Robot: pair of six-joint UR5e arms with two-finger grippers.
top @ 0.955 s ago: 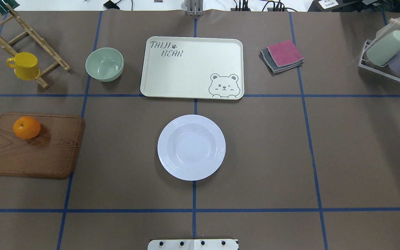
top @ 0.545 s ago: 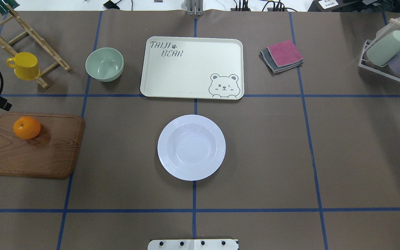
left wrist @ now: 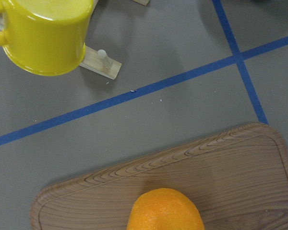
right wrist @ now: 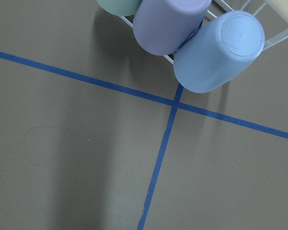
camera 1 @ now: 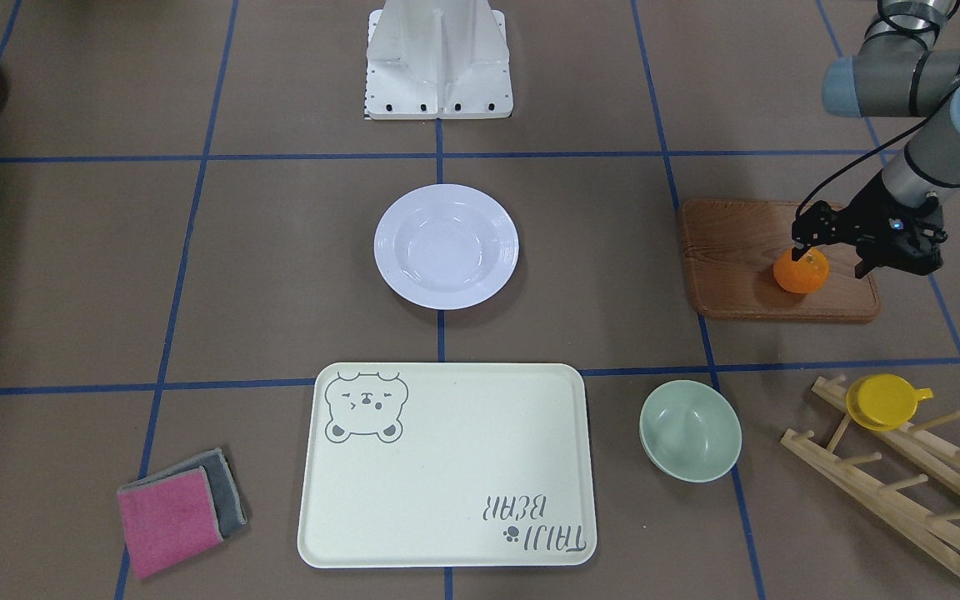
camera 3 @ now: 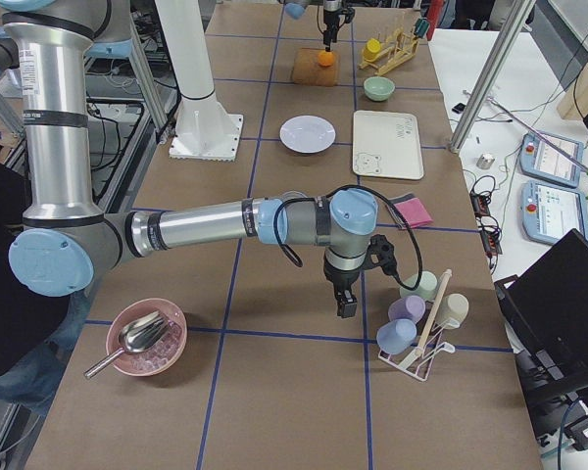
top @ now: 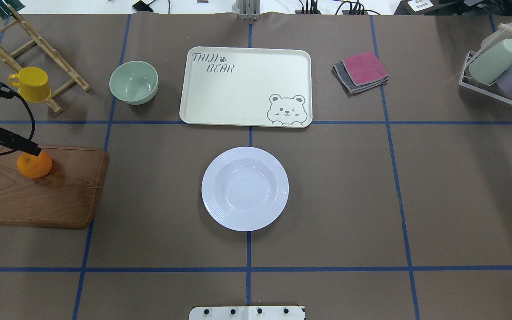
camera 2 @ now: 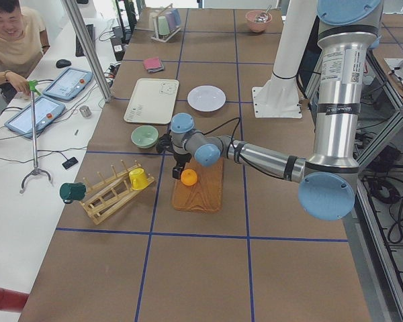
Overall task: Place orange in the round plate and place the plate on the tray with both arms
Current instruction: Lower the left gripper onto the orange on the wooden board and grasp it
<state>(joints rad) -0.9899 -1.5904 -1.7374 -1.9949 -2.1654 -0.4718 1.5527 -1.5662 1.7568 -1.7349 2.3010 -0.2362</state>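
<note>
The orange point(top: 35, 166) rests on the far part of a brown wooden board point(top: 47, 200). My left gripper point(camera 1: 829, 262) hangs open just above the orange point(camera 1: 802, 273), one finger point(top: 28, 148) over its top edge and the other over the board beside it. The left wrist view shows the orange point(left wrist: 165, 212) at the bottom, with no fingers in frame. The white round plate point(top: 245, 189) sits empty at the table's middle. Beyond it lies the cream tray point(top: 247, 89), also empty. My right gripper point(camera 3: 345, 305) hovers low beside the cup rack; I cannot tell its state.
A pale-green bowl point(top: 134, 82) stands left of the tray. A yellow cup point(top: 31, 84) hangs on a wooden rack point(top: 38, 44). Folded cloths point(top: 362, 71) and a rack of cups point(top: 500, 66) are at the right. A person point(camera 2: 13, 40) sits beyond the table.
My left arm has come in from the left edge and moved right, its finger now reaching over the orange. The orange, plate and tray have not moved.
</note>
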